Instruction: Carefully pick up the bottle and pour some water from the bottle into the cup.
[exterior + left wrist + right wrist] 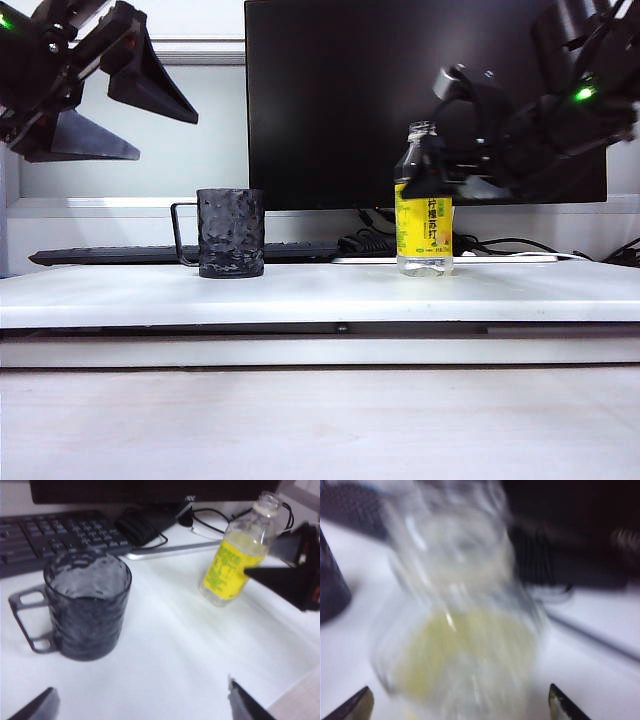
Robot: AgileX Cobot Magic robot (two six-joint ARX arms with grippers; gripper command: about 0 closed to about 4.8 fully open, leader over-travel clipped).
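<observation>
Right pincer open at bottle; white table, monitor behind.

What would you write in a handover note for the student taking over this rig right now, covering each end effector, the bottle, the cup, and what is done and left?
Left end effector: open, raised above and left of the cup, holding nothing.
Right end effector: open, at the bottle, around its upper part; no grip visible yet.
Bottle: upright on the white table, uncapped, right of the cup.
Cup: upright, handle pointing away from the bottle.
Done: approach to the bottle.
Left: grasp, lift, pour water into the cup.
</observation>
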